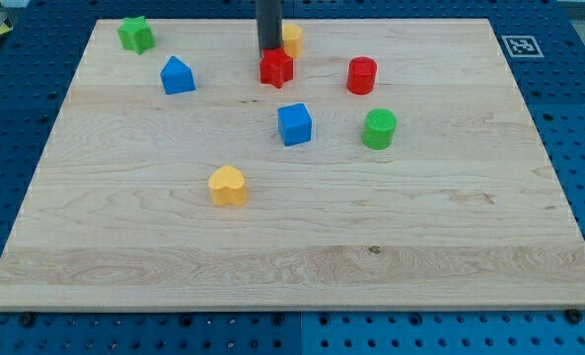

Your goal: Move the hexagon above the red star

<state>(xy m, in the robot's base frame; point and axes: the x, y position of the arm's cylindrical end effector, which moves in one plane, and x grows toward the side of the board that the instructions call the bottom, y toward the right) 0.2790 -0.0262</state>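
Yellow hexagon sits at view's top, touching red star. My tip, no jaws fitted, stands just left of it. Judged light, rigid, slides easily; push a flat side.

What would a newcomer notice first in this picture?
The dark rod comes down from the view's top, and my tip ends just above the red star, with the yellow hexagon partly hidden behind the rod to its right. Lower down, a yellow heart lies alone on the wooden board.
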